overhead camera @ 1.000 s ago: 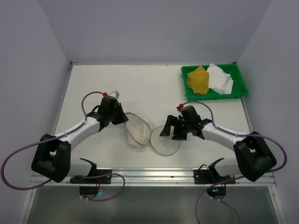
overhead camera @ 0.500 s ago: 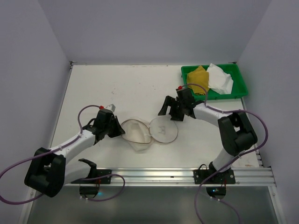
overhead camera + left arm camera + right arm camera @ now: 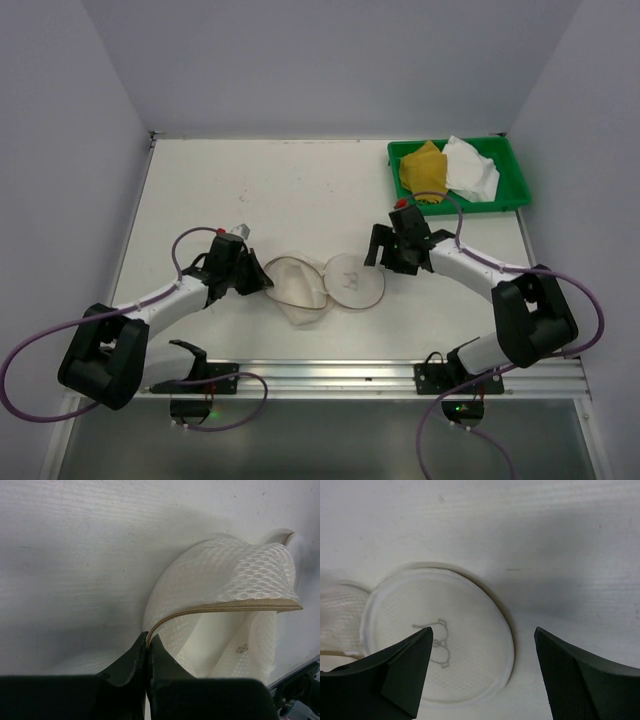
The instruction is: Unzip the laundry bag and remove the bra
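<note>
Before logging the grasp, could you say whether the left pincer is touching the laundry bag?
Touching: the left wrist view shows the left pincer shut on the laundry bag at its zip.

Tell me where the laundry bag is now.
In the top view the laundry bag lies front-centre on the table, between the left hand, pinching its zip edge, and the open right hand.

No words, numbers or brand names can be read anywhere. The only mark is a small black line drawing near the middle of the laundry bag's (image 3: pixel 470 605) round face, without letters.
</note>
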Motion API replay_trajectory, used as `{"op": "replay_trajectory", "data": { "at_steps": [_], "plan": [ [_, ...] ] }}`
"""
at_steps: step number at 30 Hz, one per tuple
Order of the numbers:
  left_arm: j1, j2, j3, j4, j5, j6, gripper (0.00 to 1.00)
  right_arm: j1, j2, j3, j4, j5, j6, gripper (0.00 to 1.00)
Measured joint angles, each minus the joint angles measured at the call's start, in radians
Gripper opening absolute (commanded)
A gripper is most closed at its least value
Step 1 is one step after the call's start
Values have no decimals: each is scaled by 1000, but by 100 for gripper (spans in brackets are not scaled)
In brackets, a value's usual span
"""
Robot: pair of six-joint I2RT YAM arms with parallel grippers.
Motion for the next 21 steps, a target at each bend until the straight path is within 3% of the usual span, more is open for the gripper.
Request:
{"op": "replay_trajectory", "data": {
  "at_steps": [5,11,14,17,21],
  "plan": [
    [0,-1,0,1,0,-7,1,0,-3,-66,-53,10,13,80],
    [0,-10,0,0,-1,-10,0,8,16,-76,-46,-14,27,68],
    [0,-10,0,0,-1,-10,0,27,44,-66,-17,-54,32,55],
    [0,-10,-4,2,-1,-10,0,40,71,-60,17,-80,42,30],
    [0,-10,-17,0,-3,-10,0,42,84,-63,27,-80,53,3]
  ]
}}
